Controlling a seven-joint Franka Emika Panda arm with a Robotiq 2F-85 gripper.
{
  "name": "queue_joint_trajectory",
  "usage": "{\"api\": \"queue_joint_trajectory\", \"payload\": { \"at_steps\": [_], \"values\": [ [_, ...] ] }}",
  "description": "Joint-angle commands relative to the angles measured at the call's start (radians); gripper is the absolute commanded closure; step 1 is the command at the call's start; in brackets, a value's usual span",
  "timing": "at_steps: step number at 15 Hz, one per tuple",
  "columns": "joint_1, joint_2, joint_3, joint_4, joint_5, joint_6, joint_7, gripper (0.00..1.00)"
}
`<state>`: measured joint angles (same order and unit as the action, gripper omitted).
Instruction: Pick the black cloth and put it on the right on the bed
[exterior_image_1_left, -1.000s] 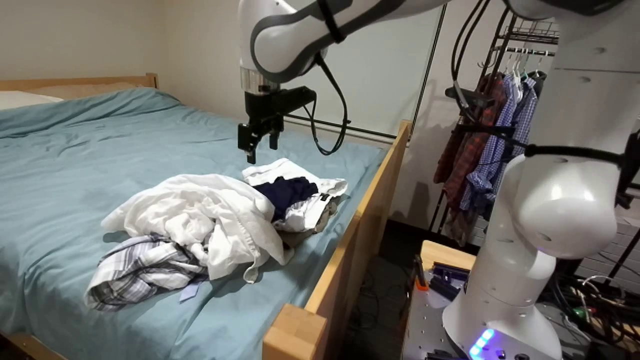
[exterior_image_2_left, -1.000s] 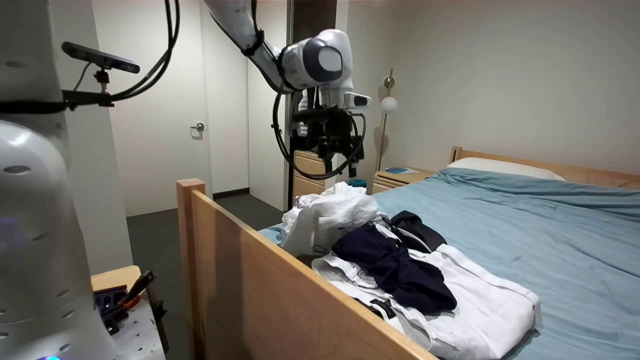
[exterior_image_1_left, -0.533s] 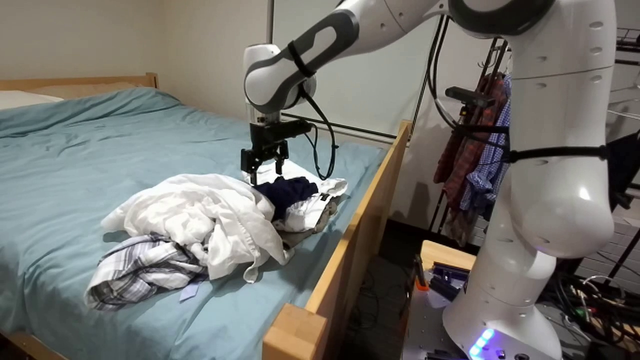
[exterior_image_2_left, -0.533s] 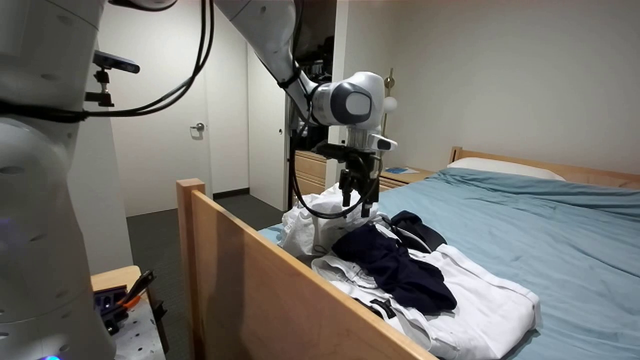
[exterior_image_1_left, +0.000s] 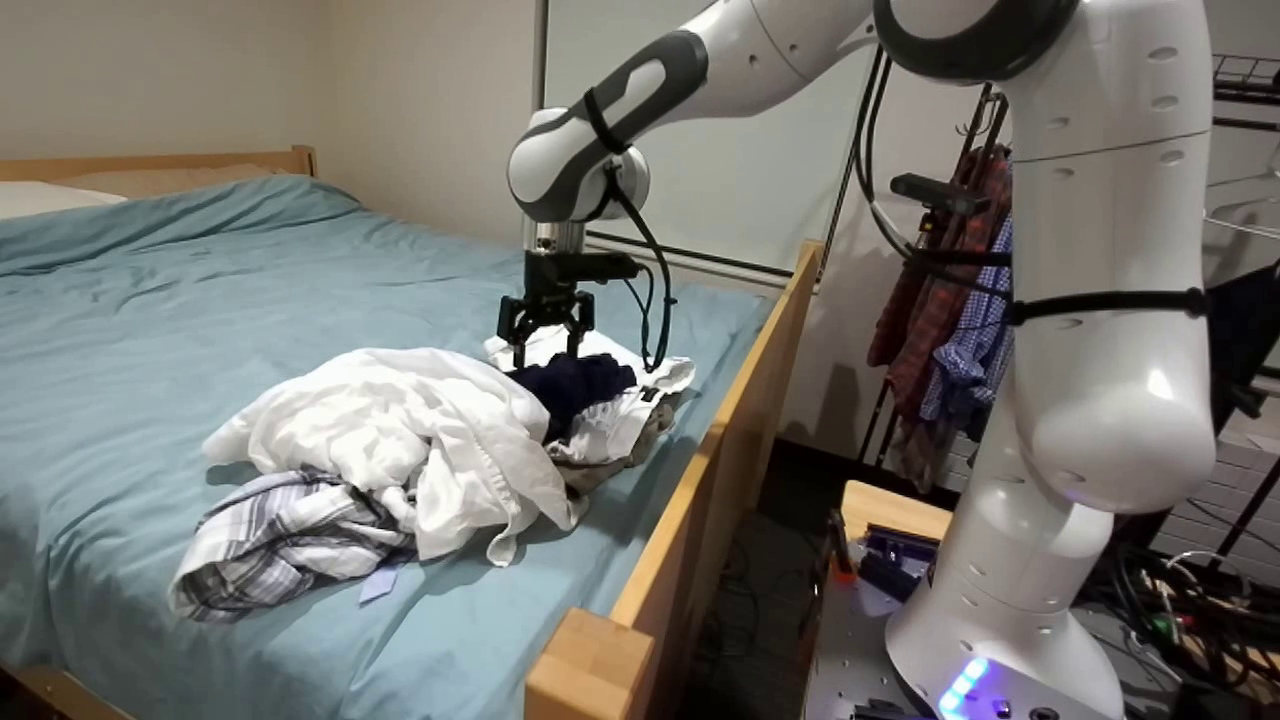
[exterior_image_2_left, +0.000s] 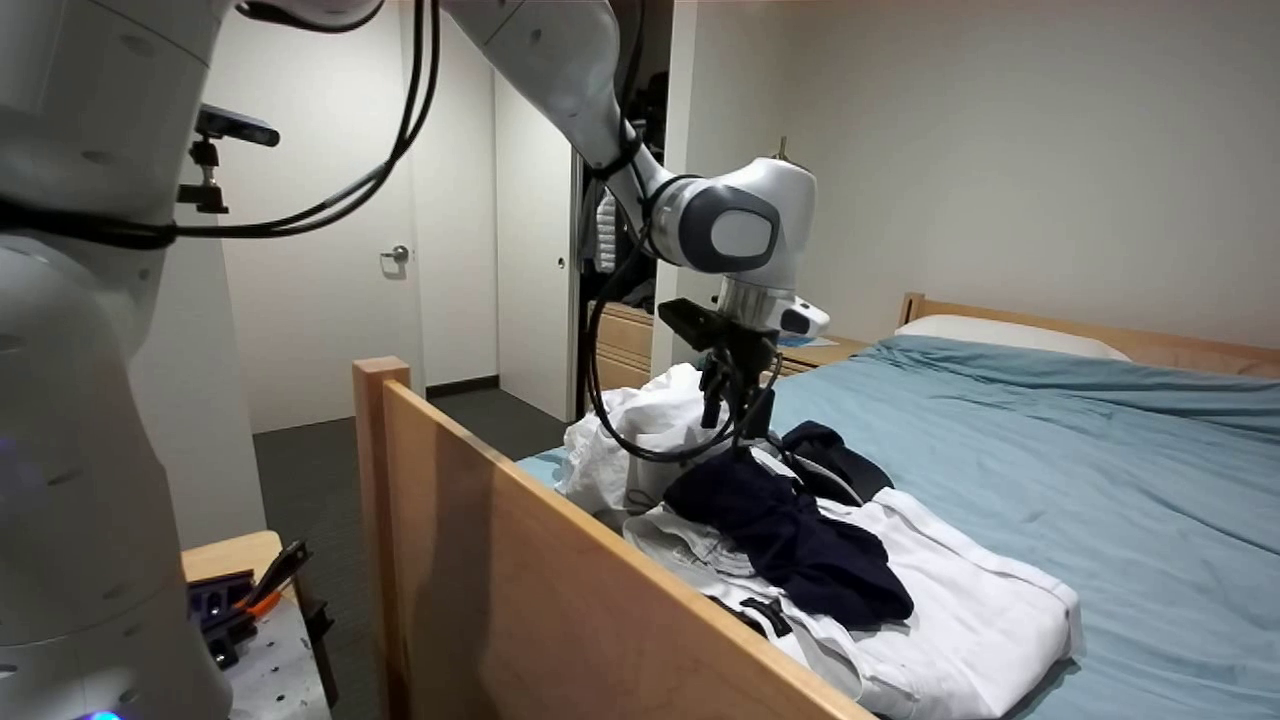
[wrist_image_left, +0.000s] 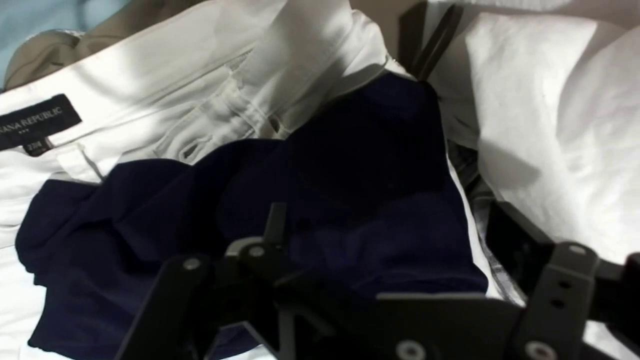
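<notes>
Rumpled blue bed (exterior_image_1_left: 250, 290), pale walls (exterior_image_2_left: 960, 150), probably a closet (exterior_image_2_left: 653, 108) beyond

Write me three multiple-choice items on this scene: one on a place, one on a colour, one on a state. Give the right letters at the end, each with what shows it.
1. Where does the navy cloth lie?
A. On the pillow
B. On a white garment
C. On the floor

2. What colour is the bedspread?
A. Red
B. Yellow
C. Blue-green

3. What state is the gripper in?
A. Shut on the navy cloth
B. Open
C. Shut on nothing

Right letters:
1. B, since an exterior view shows it draped over the white garment.
2. C, since it looks blue-green in both exterior views.
3. B, since in the wrist view its jaws stand wide apart.
</notes>
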<state>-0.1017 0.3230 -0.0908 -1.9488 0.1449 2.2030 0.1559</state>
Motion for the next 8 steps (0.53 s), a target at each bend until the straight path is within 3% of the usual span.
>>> {"api": "queue_joint_trajectory", "payload": {
  "at_steps": [1,6,8],
  "values": [
    [-0.011,0.011,0.002,0.017,0.028,-0.01,-0.025,0.0],
    [0.007,0.015,-0.03,0.015,-0.083,-0.018,0.0,0.0],
    [0.0,0.008,-0.021,0.002,-0.054,-0.004,-0.003,0.0]
  ]
}}
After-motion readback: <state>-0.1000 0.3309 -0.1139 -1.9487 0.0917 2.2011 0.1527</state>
